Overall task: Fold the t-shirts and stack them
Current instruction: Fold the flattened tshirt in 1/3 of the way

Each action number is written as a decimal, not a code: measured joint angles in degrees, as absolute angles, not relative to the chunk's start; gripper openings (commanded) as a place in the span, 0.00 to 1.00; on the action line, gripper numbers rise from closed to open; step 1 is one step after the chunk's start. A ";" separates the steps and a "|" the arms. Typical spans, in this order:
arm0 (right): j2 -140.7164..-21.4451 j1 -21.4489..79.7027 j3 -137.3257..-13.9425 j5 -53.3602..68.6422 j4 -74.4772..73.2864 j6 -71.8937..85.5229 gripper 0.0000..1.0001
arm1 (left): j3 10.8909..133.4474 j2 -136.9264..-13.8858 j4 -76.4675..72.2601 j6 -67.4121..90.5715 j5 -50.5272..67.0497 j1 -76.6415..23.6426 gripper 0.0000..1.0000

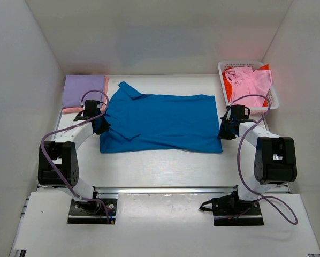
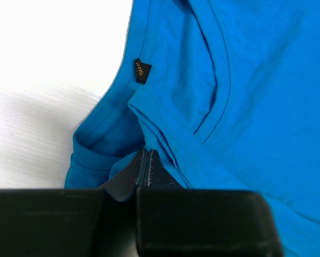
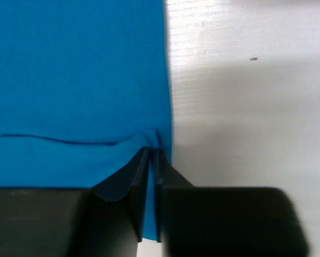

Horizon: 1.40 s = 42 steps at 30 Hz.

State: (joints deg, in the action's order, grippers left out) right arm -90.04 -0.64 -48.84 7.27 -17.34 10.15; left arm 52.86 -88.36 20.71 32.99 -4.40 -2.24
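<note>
Blue t-shirt (image 1: 160, 122) on white table (image 1: 160, 168), white walls (image 1: 21, 80), left fingers (image 2: 122, 184) and right fingers (image 3: 173, 176) tight on it.

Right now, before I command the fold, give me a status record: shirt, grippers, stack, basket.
blue shirt: spread on the table, collar toward left arm
left gripper: shut on the blue shirt by the near sleeve
right gripper: shut on its hem corner
stack: folded lavender shirt over salmon shirt, back left
basket: back right, holds pink shirt and orange-red shirt
</note>
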 measured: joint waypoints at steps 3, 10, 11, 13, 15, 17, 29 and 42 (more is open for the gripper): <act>-90.04 -0.49 -48.84 7.57 -17.30 10.13 0.00 | 52.86 -88.36 20.71 32.99 -4.23 -2.24 0.00; -88.47 -0.51 -48.84 7.60 -17.76 10.28 0.00 | 52.86 -88.27 20.88 32.99 -3.97 -2.24 0.00; -87.70 -0.54 -48.86 7.60 -17.82 10.28 0.00 | 52.86 -88.16 20.95 32.97 -3.95 -2.24 0.00; -86.17 -0.67 -48.99 7.60 -18.02 10.26 0.00 | 52.86 -87.72 21.06 32.99 -3.86 -2.24 0.00; -84.90 -0.93 -49.45 7.75 -18.24 10.17 0.00 | 52.86 -87.07 21.15 32.99 -3.81 -2.24 0.00; -84.25 -1.19 -49.89 7.81 -18.26 10.07 0.00 | 52.86 -86.41 21.30 32.99 -3.79 -2.26 0.00; -83.37 -1.80 -50.39 7.79 -19.11 9.87 0.01 | 53.12 -85.45 22.11 32.99 -3.60 -2.44 0.00; -85.65 -2.83 -52.45 8.16 -19.18 8.73 0.05 | 55.42 -86.08 22.13 32.80 -3.57 -2.33 0.16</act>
